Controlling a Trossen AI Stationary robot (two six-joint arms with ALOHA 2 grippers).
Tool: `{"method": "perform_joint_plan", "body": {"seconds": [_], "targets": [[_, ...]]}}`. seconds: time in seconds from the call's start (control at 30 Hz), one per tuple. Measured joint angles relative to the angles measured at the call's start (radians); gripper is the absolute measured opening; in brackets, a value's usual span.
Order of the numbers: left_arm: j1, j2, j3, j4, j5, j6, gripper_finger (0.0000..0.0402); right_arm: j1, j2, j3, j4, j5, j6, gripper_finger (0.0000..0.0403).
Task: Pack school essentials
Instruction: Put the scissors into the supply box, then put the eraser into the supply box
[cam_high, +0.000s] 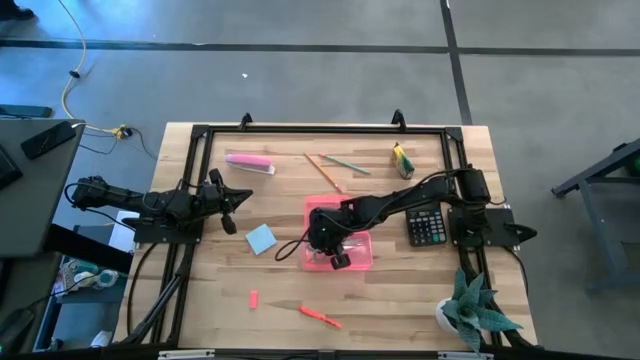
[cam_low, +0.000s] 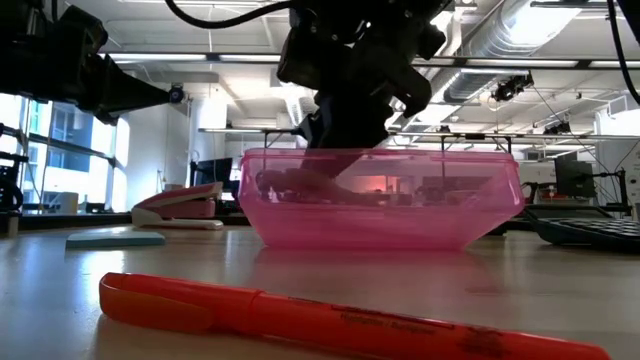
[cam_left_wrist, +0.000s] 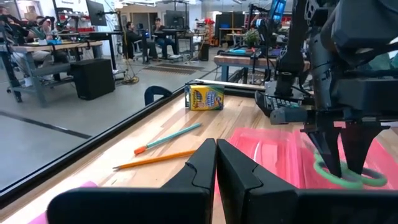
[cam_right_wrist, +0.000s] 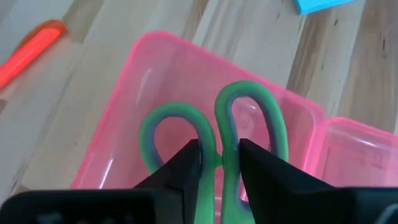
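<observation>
The green-handled scissors (cam_right_wrist: 249, 118) are inside the open pink box (cam_high: 358, 262) at mid-table. My right gripper (cam_high: 327, 237) reaches down into the box, shut on them; it also shows in the left wrist view (cam_left_wrist: 343, 155). The blades are hidden below the gripper. My left gripper (cam_high: 230, 200) is shut and empty at the table's left side. On the table are the light-blue note pad (cam_high: 260, 238), two pencils (cam_high: 325, 172), the yellow-green box (cam_high: 402, 160), the orange-red pen (cam_high: 320, 316) and the tiny red piece (cam_high: 254, 298). My right gripper pinches the scissors' handle where the two green loops meet (cam_right_wrist: 219, 154), between its two fingers. The fingers (cam_left_wrist: 329, 155) come from above, pointing down into the box. The loops (cam_left_wrist: 348, 179) sit low inside the box; whether they rest on its floor I cannot tell.
A black calculator (cam_high: 428, 227) lies right of the pink box, under my right arm. A pink oblong bar (cam_high: 250, 162) lies at the far left. A potted plant (cam_high: 475, 312) stands at the near right corner. A black frame (cam_high: 300, 128) runs along the far edge.
</observation>
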Motion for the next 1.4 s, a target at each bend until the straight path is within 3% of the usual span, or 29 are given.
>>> {"method": "perform_joint_plan", "body": {"seconds": [0.33, 0.67, 0.83, 1.07, 1.2, 1.4], "targets": [[0.000, 0.000, 0.000, 0.000, -0.003, 0.000, 0.0005, -0.007, -0.020, 0.000, -0.021, 0.001, 0.002, 0.0141], [0.000, 0.000, 0.000, -0.002, -0.003, 0.000, 0.0010, -0.045, -0.180, 0.000, -0.125, 0.043, 0.024, 0.0140], [0.000, 0.005, 0.000, -0.008, -0.003, -0.010, 0.0047, -0.045, -0.297, 0.000, -0.208, 0.180, 0.063, 0.0139], [0.000, 0.010, 0.000, -0.004, -0.048, -0.076, 0.0133, 0.005, -0.460, 0.000, -0.374, 0.355, 0.156, 0.0139], [0.000, 0.010, 0.000, 0.043, -0.055, -0.099, 0.0166, 0.038, -0.558, -0.107, -0.375, 0.422, 0.194, 0.0139], [-0.001, 0.012, 0.029, 0.074, -0.032, -0.076, 0.0171, 0.089, -0.720, -0.348, -0.237, 0.479, 0.311, 0.0139]]}}
